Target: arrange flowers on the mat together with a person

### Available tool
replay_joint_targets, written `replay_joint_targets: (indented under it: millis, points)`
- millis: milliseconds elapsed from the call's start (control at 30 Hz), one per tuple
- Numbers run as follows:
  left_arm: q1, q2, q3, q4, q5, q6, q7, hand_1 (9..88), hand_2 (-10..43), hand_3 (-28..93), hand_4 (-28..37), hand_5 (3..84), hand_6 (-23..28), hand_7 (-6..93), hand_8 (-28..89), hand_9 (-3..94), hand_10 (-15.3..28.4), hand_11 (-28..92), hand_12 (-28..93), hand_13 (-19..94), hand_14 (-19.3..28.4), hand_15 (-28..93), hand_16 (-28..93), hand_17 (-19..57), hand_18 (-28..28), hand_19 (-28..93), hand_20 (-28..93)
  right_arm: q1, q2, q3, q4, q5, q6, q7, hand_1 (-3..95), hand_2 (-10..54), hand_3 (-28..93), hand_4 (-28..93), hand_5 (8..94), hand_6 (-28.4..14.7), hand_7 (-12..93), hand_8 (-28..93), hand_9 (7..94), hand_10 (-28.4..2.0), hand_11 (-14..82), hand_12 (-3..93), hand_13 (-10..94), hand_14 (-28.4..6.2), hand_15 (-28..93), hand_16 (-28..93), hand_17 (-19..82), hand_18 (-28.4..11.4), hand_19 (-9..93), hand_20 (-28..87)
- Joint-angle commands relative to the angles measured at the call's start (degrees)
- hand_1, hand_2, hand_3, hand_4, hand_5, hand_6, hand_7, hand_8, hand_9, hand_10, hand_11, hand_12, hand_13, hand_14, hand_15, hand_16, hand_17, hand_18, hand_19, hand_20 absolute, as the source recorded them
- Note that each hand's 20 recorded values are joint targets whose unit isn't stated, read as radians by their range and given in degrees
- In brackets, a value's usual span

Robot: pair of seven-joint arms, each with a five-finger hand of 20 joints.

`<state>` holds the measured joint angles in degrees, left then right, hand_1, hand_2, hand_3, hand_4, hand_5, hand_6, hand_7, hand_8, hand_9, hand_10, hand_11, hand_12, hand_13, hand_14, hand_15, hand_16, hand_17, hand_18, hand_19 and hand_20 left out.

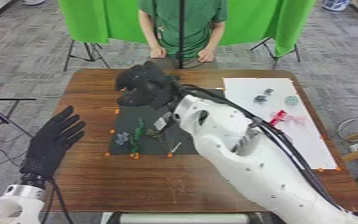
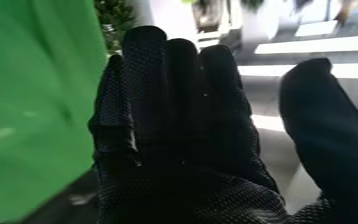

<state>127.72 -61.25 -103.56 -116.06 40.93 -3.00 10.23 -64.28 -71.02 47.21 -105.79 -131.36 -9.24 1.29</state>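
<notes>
A: What do we record for lettering?
B: We log a small pale piece (image 1: 160, 123) on the dark mat (image 1: 152, 148), near the middle of the head view; any print is too small to tell.

A: And the surroundings?
B: We find a green curtain (image 1: 86, 20) across the top of the frame, with a black stand (image 1: 89, 56) at upper left. Orange markers (image 1: 137, 156) sit along the dark mat's lower edge, on the brown table (image 1: 193, 187).

A: Obstructions?
B: The white right arm (image 1: 273, 180) rises from lower right, black cables (image 1: 291, 158) along it. It blocks part of both mats from our sight.

A: Flowers?
B: We note a green stem (image 1: 138, 135) and a blue-grey flower (image 1: 122, 138) on the dark mat, left of centre. The white mat (image 1: 243, 90), at right, bears dark blossoms (image 1: 261, 99), a pale green bloom (image 1: 291, 100) and a red piece (image 1: 278, 118).

A: Hands?
B: We find the right hand (image 1: 146, 86) above centre; its fingers (image 2: 182, 90) are straight, thumb set wide. The left hand (image 1: 53, 142), at left by the table's edge, is extended and empty.
</notes>
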Motion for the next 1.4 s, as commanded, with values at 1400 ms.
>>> replay_joint_targets:
  millis: [1400]
  points:
    - [1.0, -10.94, 3.86, -1.81, -1.81, -2.21, 2.17, 25.2, -1.7, 71, -27.4, 30.4, 1.8, 15.6, -9, 25.1, 11.1, 16, 16, 22, 12.9, 18, 3, -9.3, 21.2, 41, 8, -62.95, 5.0, 61.14, -21.96, 70.07, 10.91, -3.67, 13.5, 1.3, 82, -25, 39.3, -4.8, 15, -9, 38.0, -15.4, 10.0, 22.6, 32, -13.3, 16, 30, 6, -22.5, 43, 27]
